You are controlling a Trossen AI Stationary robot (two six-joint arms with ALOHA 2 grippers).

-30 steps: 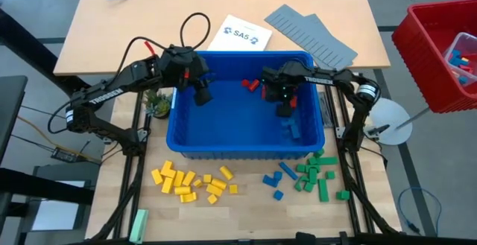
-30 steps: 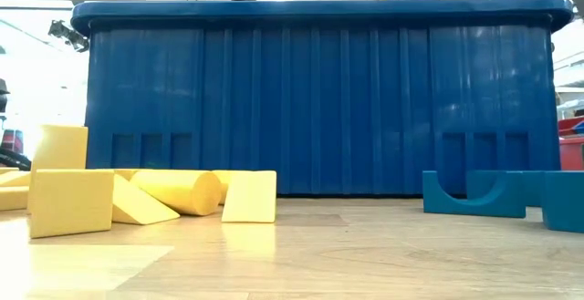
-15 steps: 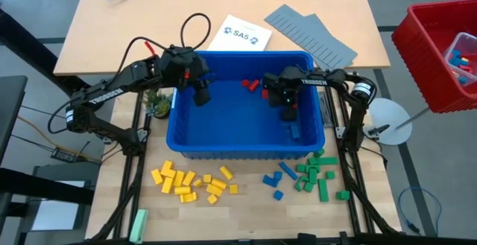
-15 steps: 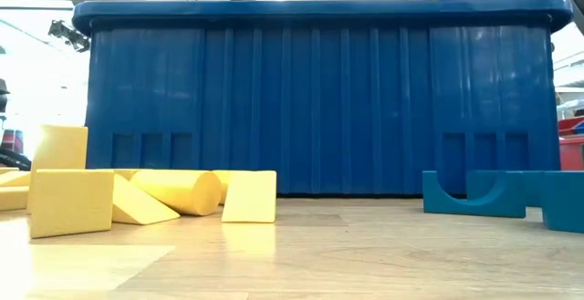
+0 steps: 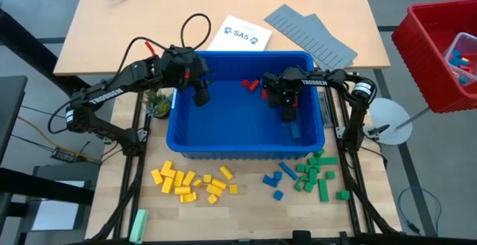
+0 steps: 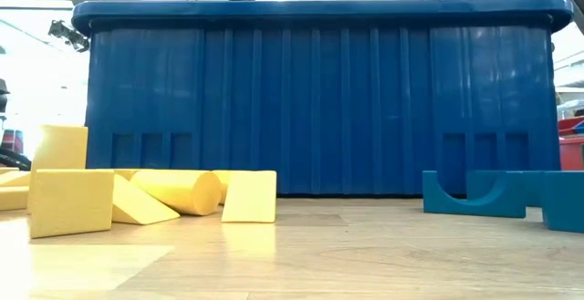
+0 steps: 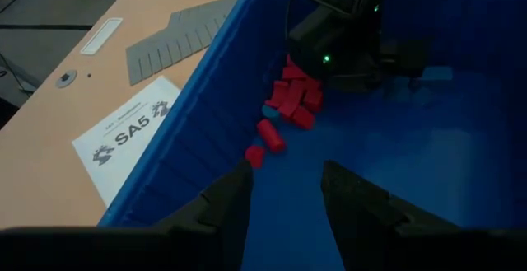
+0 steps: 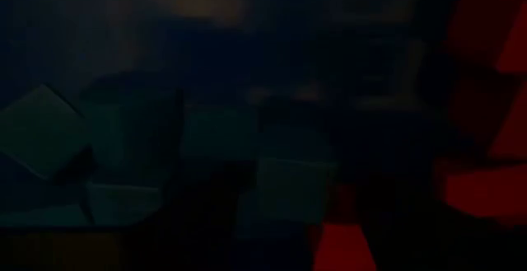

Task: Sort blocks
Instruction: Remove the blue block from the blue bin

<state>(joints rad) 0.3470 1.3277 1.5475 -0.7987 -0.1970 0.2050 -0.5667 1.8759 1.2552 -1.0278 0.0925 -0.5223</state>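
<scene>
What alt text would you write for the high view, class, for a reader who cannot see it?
Two dark robot arms reach into a blue bin, the left gripper near its left side, the right gripper low beside red blocks. Yellow blocks, blue blocks and green blocks lie in front.

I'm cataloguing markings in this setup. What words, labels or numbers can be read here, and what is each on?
"SA5": on the white sheet lying on the table behind the blue bin, also seen from the left wrist.
"TROSSEN": on the left arm.
Lettering on the right arm: too small to read.
</scene>
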